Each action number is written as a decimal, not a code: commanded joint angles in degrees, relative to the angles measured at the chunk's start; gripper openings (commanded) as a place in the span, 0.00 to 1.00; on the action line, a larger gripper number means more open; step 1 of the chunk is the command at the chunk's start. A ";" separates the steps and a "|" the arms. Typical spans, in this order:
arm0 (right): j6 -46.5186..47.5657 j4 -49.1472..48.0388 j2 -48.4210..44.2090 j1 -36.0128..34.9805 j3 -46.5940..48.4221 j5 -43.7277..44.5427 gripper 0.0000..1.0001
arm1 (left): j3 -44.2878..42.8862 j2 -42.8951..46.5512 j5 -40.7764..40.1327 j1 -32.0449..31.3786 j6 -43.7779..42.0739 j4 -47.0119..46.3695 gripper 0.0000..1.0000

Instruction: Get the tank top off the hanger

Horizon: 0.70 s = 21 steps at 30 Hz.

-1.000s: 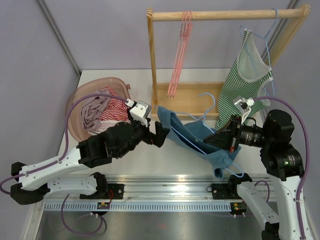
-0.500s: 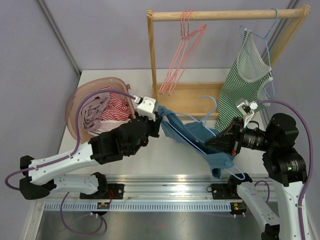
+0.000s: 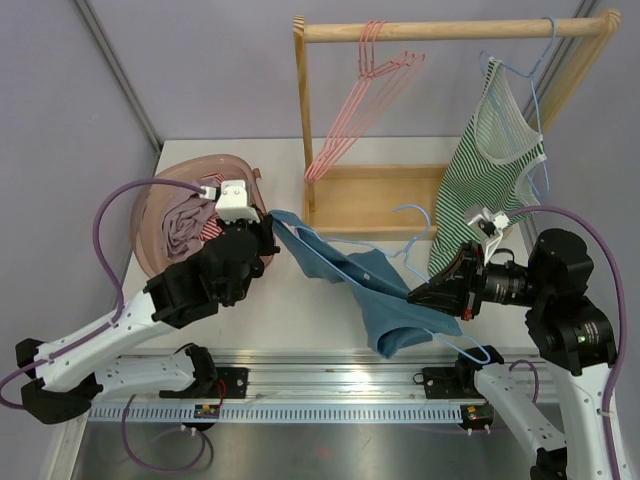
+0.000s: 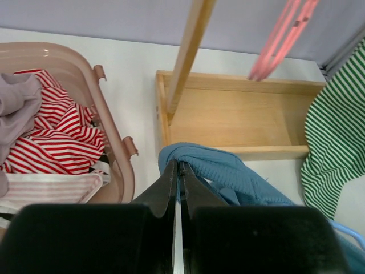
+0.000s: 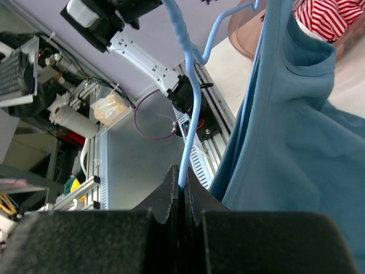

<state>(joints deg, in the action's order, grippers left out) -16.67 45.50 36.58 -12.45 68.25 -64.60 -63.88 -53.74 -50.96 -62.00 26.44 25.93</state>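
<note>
Left wrist view: the left gripper (image 4: 178, 166) has its two fingers pressed together, pinching a bunched edge of the blue tank top (image 4: 228, 174) just past their tips. Beyond it lie the wooden base tray (image 4: 239, 123) of the clothes rack and one upright post (image 4: 191, 45). The pink laundry basket (image 4: 80, 65) sits to the left, with a red-and-white striped garment (image 4: 57, 137) inside.

In the right wrist view, the right gripper (image 5: 182, 174) is clamped on the thin wire of the light-blue hanger (image 5: 191, 103), and the tank top's fabric hangs right beside it.

From the top external view, the tank top stretches in the air above the table (image 3: 250, 310), from the left gripper near the basket down to the right gripper, with a fold sagging between them. The hanger's hook rises above the cloth and a loop of wire shows below it. Whether the straps are free of the hanger cannot be told.

On the rack's top rail (image 3: 450, 28) hang several pink hangers (image 3: 360, 100), tilted, and a green-striped tank top (image 3: 485, 165) on its own light-blue hanger.
</note>
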 commanded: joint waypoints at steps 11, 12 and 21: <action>-20.25 -42.19 -11.95 -1.53 -17.15 10.26 0.00 | 10.15 7.23 27.08 2.24 -1.91 -10.88 0.00; -24.60 -51.12 -13.19 -1.53 -20.92 15.07 0.00 | 11.83 7.94 29.40 1.80 -3.22 -14.82 0.00; -38.52 -101.72 -6.97 -1.61 -40.99 44.26 0.00 | 20.89 5.31 29.96 -9.54 -8.15 -19.60 0.00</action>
<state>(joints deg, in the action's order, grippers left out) -48.18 -28.95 27.49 -13.65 28.58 -34.74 -43.97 -47.35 -22.33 -69.60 20.88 12.43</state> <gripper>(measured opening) 0.032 0.005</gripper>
